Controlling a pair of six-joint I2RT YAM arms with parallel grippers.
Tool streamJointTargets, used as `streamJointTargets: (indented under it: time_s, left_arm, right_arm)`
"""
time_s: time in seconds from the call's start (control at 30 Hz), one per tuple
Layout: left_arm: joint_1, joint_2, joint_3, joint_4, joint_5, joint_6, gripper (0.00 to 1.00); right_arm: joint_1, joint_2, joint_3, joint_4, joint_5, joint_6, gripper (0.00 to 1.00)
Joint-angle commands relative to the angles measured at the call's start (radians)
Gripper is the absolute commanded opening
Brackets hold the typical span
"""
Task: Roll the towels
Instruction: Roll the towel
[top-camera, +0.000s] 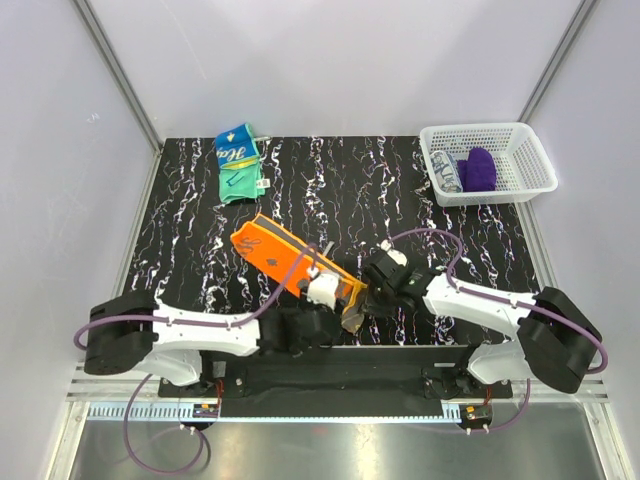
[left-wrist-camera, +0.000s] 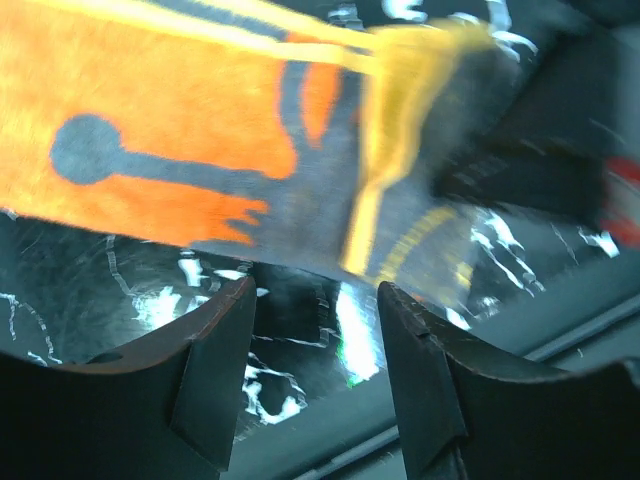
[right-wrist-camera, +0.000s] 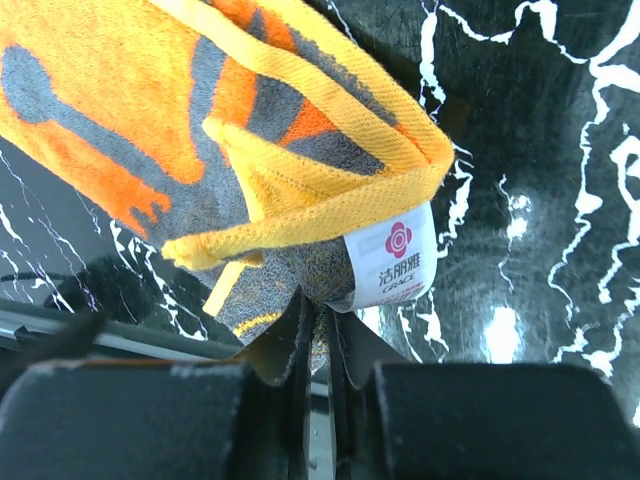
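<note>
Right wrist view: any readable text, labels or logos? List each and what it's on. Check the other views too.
"洁丽雅": on the white tag sewn to the orange towel, under a red flower logo.
"GRACE": same tag, below the characters.
White print on the teal towel, top view: too small to read.
Left wrist view: no text.

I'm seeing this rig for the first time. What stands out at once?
The bright orange towel in the near middle of the table, held at one corner by the right gripper, jaws shut on it. The left gripper stands open close by; a teal towel lies far left.
</note>
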Motion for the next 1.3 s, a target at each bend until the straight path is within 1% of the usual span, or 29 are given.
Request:
streamJointTargets:
  time_s: [0.0,0.03,0.1,0.27,0.43,0.6,0.73,0.97,1.03,1.07,1.1,1.17,1.2,1.27]
  left_arm:
    - [-0.133,0.044,0.089,-0.006,-0.242,0.123,0.57]
    - [-0.151,0.058,0.098,0.039,-0.243,0.152,0.57]
    - [-0.189,0.102,0.127,0.070,-0.244,0.210,0.58]
    - [-0.226,0.164,0.167,0.175,-0.180,0.308,0.61]
    - [-0.229,0.234,0.209,0.149,-0.174,0.310,0.61]
    - [-0.230,0.265,0.189,0.226,-0.128,0.350,0.61]
    - [-0.232,0.315,0.209,0.211,-0.135,0.356,0.61]
    - [-0.229,0.443,0.307,0.093,-0.175,0.352,0.58]
    - [-0.227,0.467,0.322,0.064,-0.200,0.338,0.55]
    - [-0.227,0.472,0.325,0.062,-0.203,0.338,0.50]
    - [-0.226,0.472,0.324,0.060,-0.207,0.332,0.48]
    - [-0.224,0.467,0.316,0.062,-0.215,0.327,0.37]
    - [-0.221,0.460,0.313,0.065,-0.215,0.325,0.28]
    - [-0.221,0.452,0.304,0.071,-0.215,0.324,0.22]
  right_arm:
    - [0.009,0.011,0.073,-0.106,0.038,-0.024,0.06]
    - [0.009,0.025,0.085,-0.113,0.031,-0.035,0.06]
    - [0.009,0.034,0.094,-0.123,0.027,-0.033,0.06]
    - [0.011,0.047,0.096,-0.129,0.017,-0.036,0.06]
    - [0.011,0.036,0.097,-0.130,0.004,-0.035,0.07]
    - [0.011,0.028,0.102,-0.129,-0.028,-0.039,0.08]
    - [0.011,0.021,0.110,-0.147,-0.031,-0.041,0.08]
    - [0.011,-0.010,0.111,-0.163,-0.043,-0.038,0.09]
    - [0.011,-0.018,0.111,-0.167,-0.046,-0.038,0.09]
    - [0.011,-0.021,0.110,-0.169,-0.048,-0.038,0.09]
    - [0.011,-0.021,0.111,-0.170,-0.049,-0.036,0.09]
    - [0.011,-0.027,0.102,-0.172,-0.054,-0.036,0.09]
    - [0.011,-0.030,0.099,-0.170,-0.054,-0.033,0.09]
    - [0.011,-0.041,0.088,-0.166,-0.057,-0.030,0.09]
